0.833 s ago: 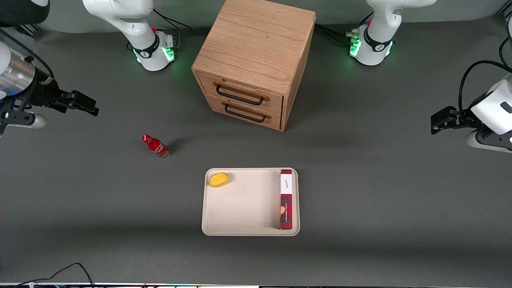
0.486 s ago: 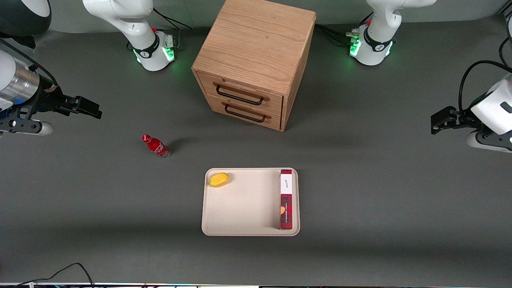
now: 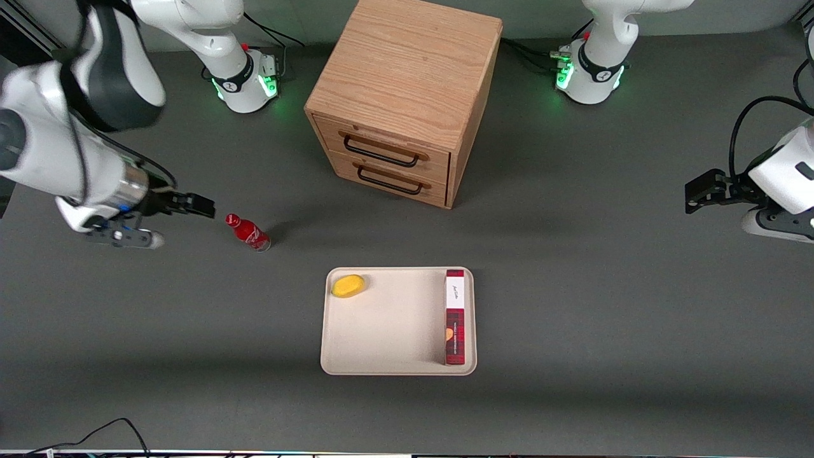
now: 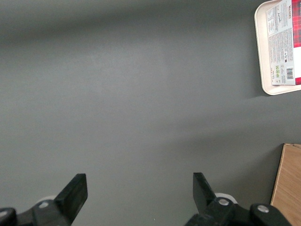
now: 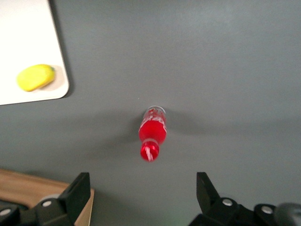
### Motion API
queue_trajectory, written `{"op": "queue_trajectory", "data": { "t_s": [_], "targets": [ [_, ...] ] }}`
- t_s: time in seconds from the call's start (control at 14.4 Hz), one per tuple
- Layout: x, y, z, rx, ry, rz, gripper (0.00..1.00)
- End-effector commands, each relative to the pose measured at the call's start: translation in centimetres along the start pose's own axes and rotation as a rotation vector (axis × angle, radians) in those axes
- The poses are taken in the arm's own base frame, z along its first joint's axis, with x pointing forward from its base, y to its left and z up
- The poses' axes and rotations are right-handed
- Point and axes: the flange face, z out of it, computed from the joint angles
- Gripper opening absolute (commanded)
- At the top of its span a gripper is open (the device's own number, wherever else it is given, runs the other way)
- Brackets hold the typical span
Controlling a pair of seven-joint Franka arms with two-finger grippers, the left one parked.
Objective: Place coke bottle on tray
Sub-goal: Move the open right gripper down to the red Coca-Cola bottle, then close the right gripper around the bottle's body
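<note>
- Front view: the pincer [image 3: 202, 207] hovers over the bench [image 3: 572, 305] toward the working arm's end, well above the level of the cap of the coke bottle [image 3: 248, 232] and not touching it.
- The bottle stands upright on the bench, apart from the tray [image 3: 388, 331], which lies nearer the front camera than the pincer and more toward the parked arm's end.
- On the tray lie a yellow fruit [image 3: 348, 285] and a red plaid box [image 3: 455, 317]; the wooden cabinet [image 3: 404, 95] stands farther from the camera than the tray.
- Right wrist view: the pincer [image 5: 143, 193] is released, fingers [image 5: 77, 193] spread wide, with the coke bottle [image 5: 153, 132] standing free ahead of the gap between them.
- A corner of the tray [image 5: 28, 37] with the yellow fruit [image 5: 35, 76] sits well apart from the pincer.
- Left wrist view: an edge of the tray [image 4: 260, 47] and the box [image 4: 282, 40] show.
</note>
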Motion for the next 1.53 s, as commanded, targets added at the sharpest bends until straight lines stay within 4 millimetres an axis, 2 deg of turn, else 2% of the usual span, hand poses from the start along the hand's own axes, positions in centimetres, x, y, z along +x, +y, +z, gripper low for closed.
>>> {"op": "queue_trajectory", "data": {
  "t_s": [0.0, 0.14, 0.42, 0.76, 0.83, 0.9, 1.04, 1.32, 1.39, 1.46],
  "targets": [
    [-1.8, 0.7, 5.1, 0.018, 0.039, 0.040, 1.00],
    [-2.3, 0.8, 7.8, 0.025, 0.079, 0.040, 1.00],
    [-2.6, 1.2, 11.8, 0.034, 0.110, 0.049, 1.00],
    [-3.0, 0.5, 14.3, 0.043, 0.129, 0.056, 1.00],
    [-2.9, 0.5, 14.4, 0.043, 0.129, 0.056, 0.95],
    [-2.9, 0.5, 14.4, 0.042, 0.130, 0.054, 0.67],
    [-3.1, 0.0, 14.5, 0.039, 0.128, 0.040, 0.00],
    [-3.2, -0.2, 14.1, 0.034, 0.128, 0.025, 0.00],
    [-3.1, -0.2, 13.6, 0.033, 0.128, 0.021, 0.00],
    [-3.0, -0.4, 12.3, 0.031, 0.130, 0.015, 0.00]
  ]
}}
